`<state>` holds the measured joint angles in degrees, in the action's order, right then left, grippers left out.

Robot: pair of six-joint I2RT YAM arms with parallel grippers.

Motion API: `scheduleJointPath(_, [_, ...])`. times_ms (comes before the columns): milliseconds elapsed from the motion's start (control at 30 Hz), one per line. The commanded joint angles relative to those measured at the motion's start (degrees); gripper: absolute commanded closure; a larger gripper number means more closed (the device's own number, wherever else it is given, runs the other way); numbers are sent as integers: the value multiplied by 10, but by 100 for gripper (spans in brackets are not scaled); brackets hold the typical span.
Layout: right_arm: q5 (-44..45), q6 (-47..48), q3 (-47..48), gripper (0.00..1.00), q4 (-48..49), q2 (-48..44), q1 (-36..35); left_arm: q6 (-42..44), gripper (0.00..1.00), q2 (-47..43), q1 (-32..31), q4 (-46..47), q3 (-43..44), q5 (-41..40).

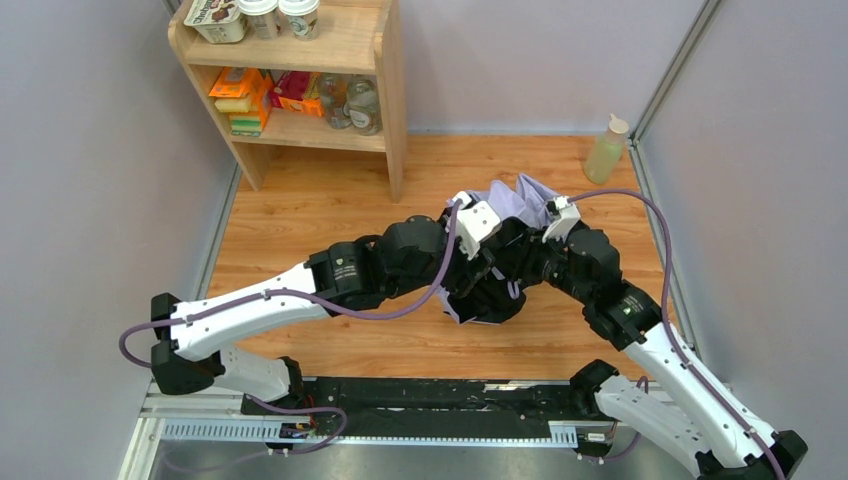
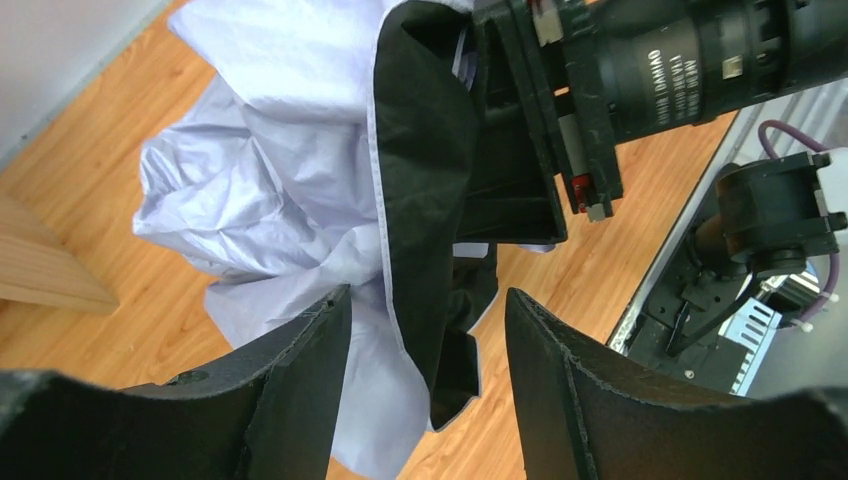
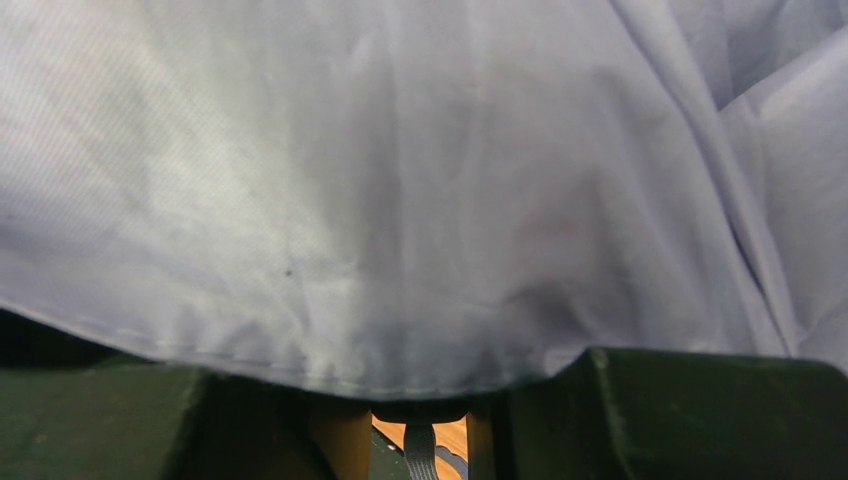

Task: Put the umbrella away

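The umbrella (image 1: 520, 200) hangs collapsed from my right gripper over the middle of the wooden floor, a crumpled pale lilac canopy with a black underside. Both arms meet over it. My left gripper (image 1: 487, 262) (image 2: 428, 330) is open and holds nothing; the canopy's lilac and black edge (image 2: 400, 230) hangs just beyond its fingers. My right gripper (image 1: 535, 245) shows in the left wrist view (image 2: 520, 190) with black fabric draped over its fingers. In the right wrist view lilac fabric (image 3: 420, 180) covers the fingertips. The fingers stand apart, and a dark strap (image 3: 420, 445) hangs between them. The handle is hidden.
A wooden shelf unit (image 1: 390, 110) stands at the back left, holding jars, boxes and cups. A pale plastic bottle (image 1: 606, 150) stands in the back right corner. Grey walls close in both sides. The arms' mounting rail (image 1: 400, 400) runs along the near edge.
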<state>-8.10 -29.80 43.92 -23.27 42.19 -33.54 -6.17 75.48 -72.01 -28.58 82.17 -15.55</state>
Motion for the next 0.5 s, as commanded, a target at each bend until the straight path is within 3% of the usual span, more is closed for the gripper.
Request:
scheduleJointPath(0, [-10, 2, 33, 100, 42, -20, 1, -36, 35, 26, 8, -20, 33, -6])
scheduleJointPath(200, [-12, -1, 38, 100, 44, -23, 1, -45, 40, 56, 13, -28, 42, -1])
scheduleJointPath(467, [-6, -38, 42, 100, 49, -7, 1, 20, 72, 108, 6, -49, 89, -148])
